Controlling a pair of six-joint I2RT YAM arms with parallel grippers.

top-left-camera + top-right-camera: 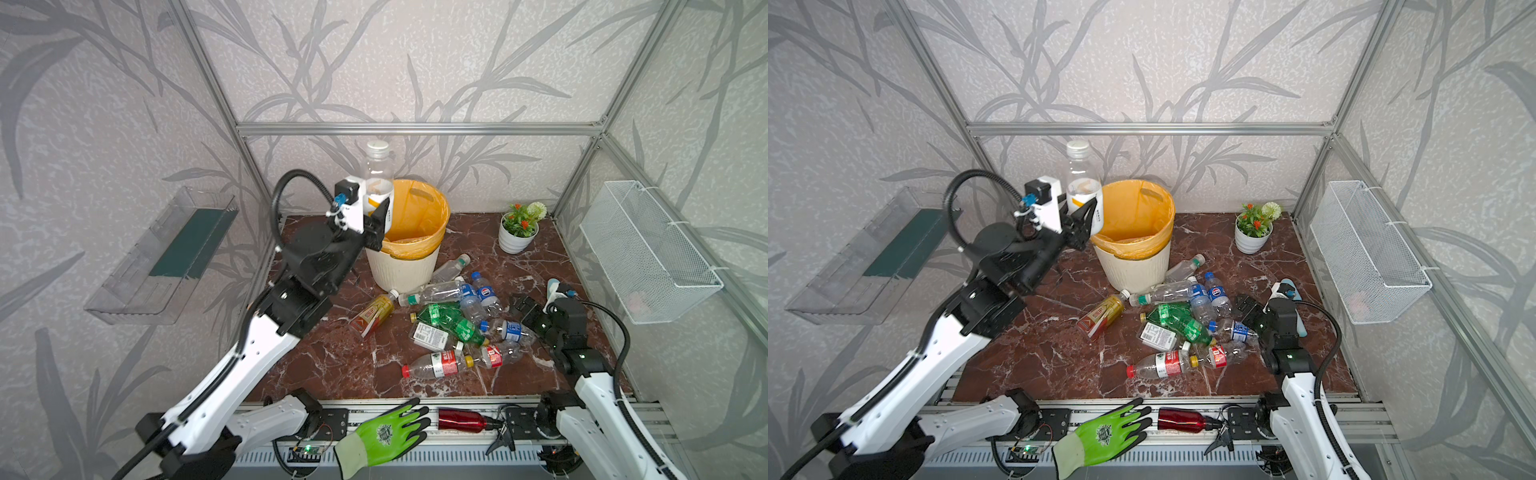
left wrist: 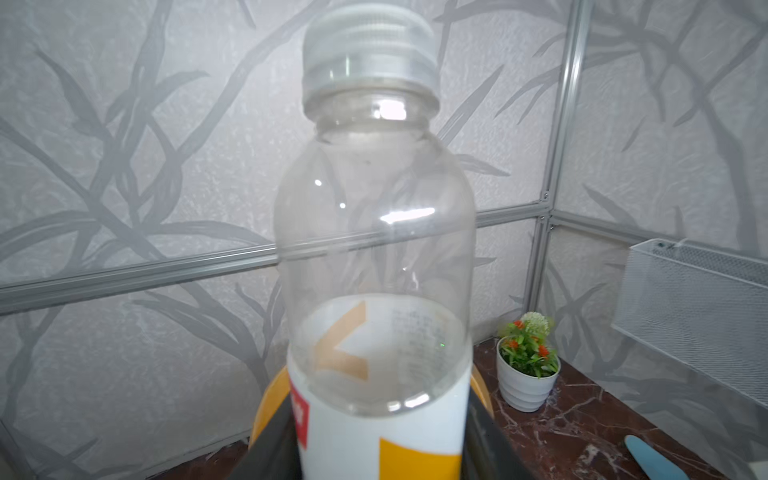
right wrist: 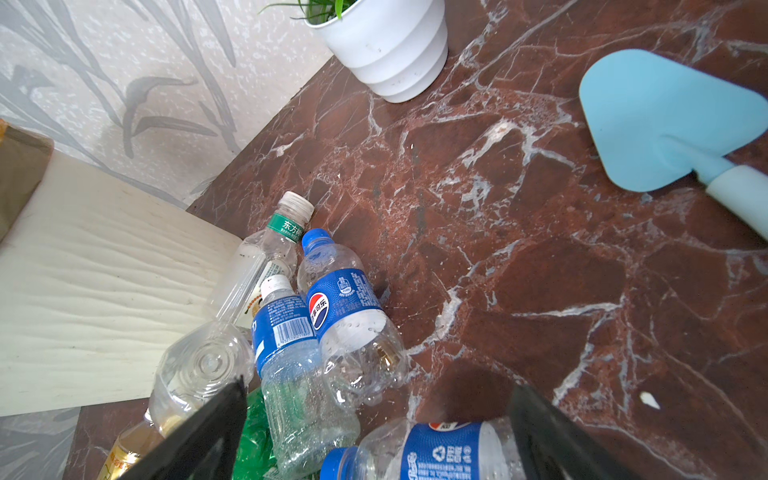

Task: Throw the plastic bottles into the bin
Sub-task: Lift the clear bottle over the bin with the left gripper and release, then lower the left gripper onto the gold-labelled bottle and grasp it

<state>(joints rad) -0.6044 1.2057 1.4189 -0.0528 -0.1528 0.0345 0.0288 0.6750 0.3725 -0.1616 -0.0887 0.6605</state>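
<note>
A: Left gripper [image 1: 377,216] clamps the clear, white-capped plastic bottle [image 2: 374,249] upright, right at the rim of the cream ribbed bin [image 1: 401,270]. Let go?
B: Nah, it should slide farther over the yellow liner [image 1: 419,208] first. Right gripper [image 3: 378,384] hangs spread wide over the bottle pile [image 3: 332,316].

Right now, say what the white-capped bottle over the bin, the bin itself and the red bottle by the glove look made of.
White-capped bottle: clear glossy plastic, see-through with bright glints. Bin: matte cream plastic, ribbed; its liner looks like thin yellow film. Red bottle: probably plastic, given its glossy, translucent look.
</note>
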